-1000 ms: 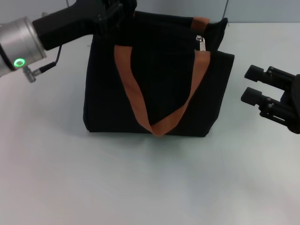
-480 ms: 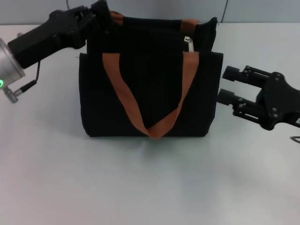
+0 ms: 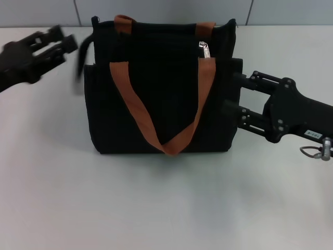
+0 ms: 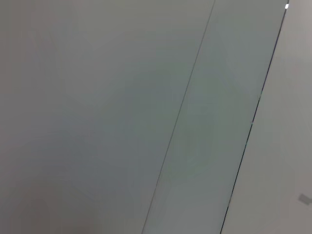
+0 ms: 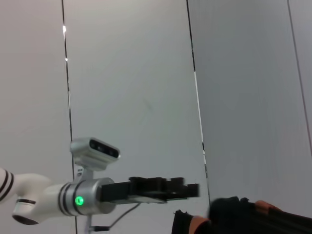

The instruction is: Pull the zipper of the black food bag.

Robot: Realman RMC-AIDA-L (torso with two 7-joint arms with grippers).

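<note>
The bag (image 3: 161, 88) stands upright on the worktop (image 3: 166, 208), far of centre, straps hanging down its near face. The zipper (image 3: 204, 49) pull sits at the top edge, right of centre, beside the right strap. The right gripper (image 3: 232, 100) is against the bag's right side, fingers (image 3: 244, 78) spread apart, one above the other, holding nothing. The left gripper (image 3: 66, 42) is off the bag's far left corner, blurred; its fingers are partly open. Judgement: the pull is not yet grasped. To do this well, the right gripper should rise to the top edge, pinch the tab squarely, and draw along the zip line while the bag is steadied against tipping.
</note>
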